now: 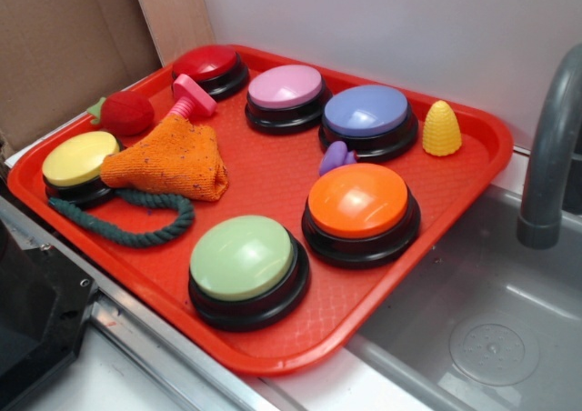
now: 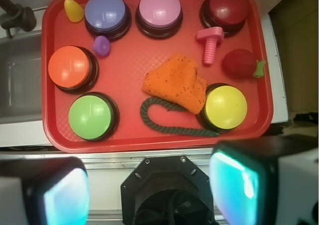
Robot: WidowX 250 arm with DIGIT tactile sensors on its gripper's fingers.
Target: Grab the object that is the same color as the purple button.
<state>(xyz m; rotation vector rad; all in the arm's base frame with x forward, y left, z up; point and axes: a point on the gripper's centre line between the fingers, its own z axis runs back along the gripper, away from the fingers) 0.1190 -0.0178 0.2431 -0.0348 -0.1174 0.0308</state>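
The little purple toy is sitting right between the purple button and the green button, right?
Not quite. The little purple toy sits between the purple button and the orange button, not the green one. The wrist view shows it plainly; the green button is farther along.

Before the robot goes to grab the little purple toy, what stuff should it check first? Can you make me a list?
1. Purple button found on the red tray: ok.
2. Matching purple toy found: ok, it lies between the purple button and the orange button.
3. Top of the toy uncovered: ok, nothing lies over it.
4. Room around the toy: not ok, both buttons sit very close beside it.
5. Yellow corn toy not mistaken for it: ok, wrong color, at the tray's corner.
6. Tool open and above the toy: open ok, position not ok, it is off the tray's near edge.
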